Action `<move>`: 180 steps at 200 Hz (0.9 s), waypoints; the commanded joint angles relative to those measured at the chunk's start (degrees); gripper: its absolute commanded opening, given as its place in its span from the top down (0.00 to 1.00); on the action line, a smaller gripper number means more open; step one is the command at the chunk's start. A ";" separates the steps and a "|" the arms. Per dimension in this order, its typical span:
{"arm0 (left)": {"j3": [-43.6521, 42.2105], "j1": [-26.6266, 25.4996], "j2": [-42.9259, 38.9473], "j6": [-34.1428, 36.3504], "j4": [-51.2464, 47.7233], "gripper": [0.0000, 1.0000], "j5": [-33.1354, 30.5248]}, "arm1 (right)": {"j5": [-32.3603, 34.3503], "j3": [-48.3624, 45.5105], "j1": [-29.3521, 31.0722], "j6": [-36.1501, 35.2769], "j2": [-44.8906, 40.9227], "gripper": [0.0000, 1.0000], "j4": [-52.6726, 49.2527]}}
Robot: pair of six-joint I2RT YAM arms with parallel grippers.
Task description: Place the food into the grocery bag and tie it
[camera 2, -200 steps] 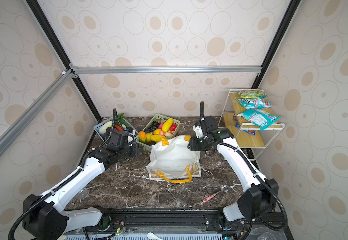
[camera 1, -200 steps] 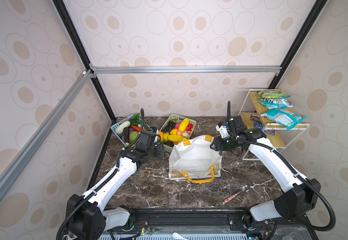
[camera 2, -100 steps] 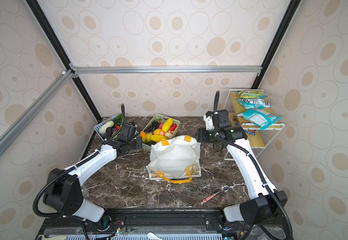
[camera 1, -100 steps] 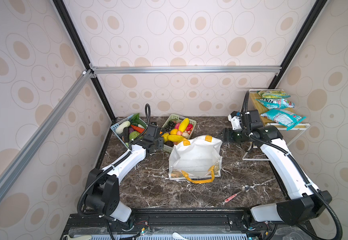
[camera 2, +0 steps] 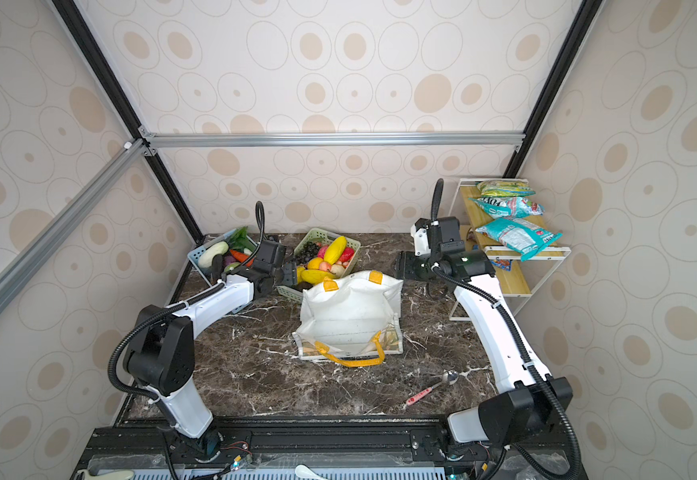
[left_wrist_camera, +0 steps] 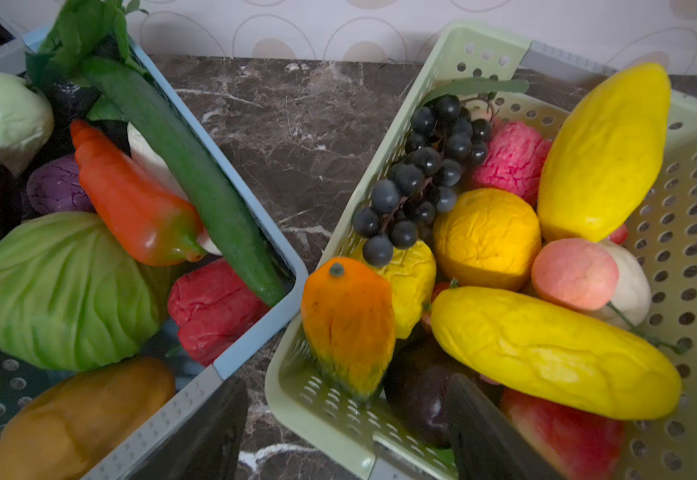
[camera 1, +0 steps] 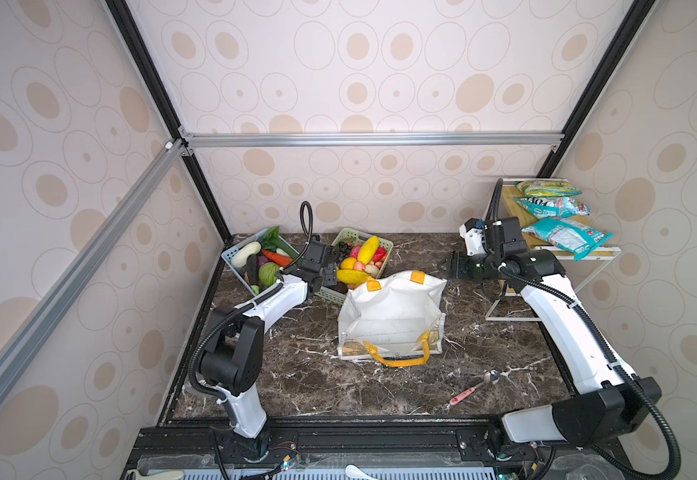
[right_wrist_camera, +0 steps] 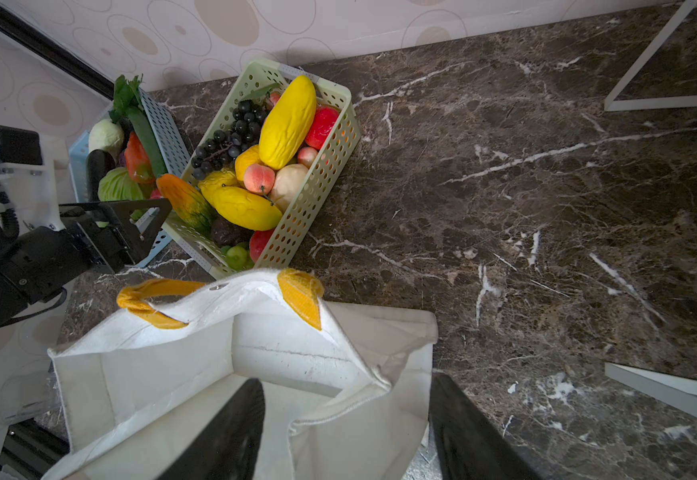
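Left hand [left_wrist_camera: 344, 419], fingers apart and empty, hangs over the gourd [left_wrist_camera: 348, 320] in the green basket [left_wrist_camera: 309, 399]. I'd grip its middle squarely. Right hand [right_wrist_camera: 344, 424], likewise apart, hovers by the bag [camera 1: 392, 311], which stands open mid-worktop.

The grocery bag [camera 1: 392, 309] stands before the fruit basket [left_wrist_camera: 479, 45], left of the shelf [camera 1: 513, 203].
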 commanded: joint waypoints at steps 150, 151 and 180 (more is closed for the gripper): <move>6.24 8.84 1.54 -4.22 -4.12 0.28 -3.18 | -2.93 -0.76 -0.30 0.73 0.82 0.33 1.85; 6.30 8.86 1.63 -4.39 -4.20 0.28 -3.27 | -2.97 -0.76 -0.30 0.73 0.81 0.33 1.86; 7.71 10.58 3.40 -9.85 -6.16 0.28 -5.62 | -3.32 -0.62 -0.30 0.73 1.41 0.33 2.04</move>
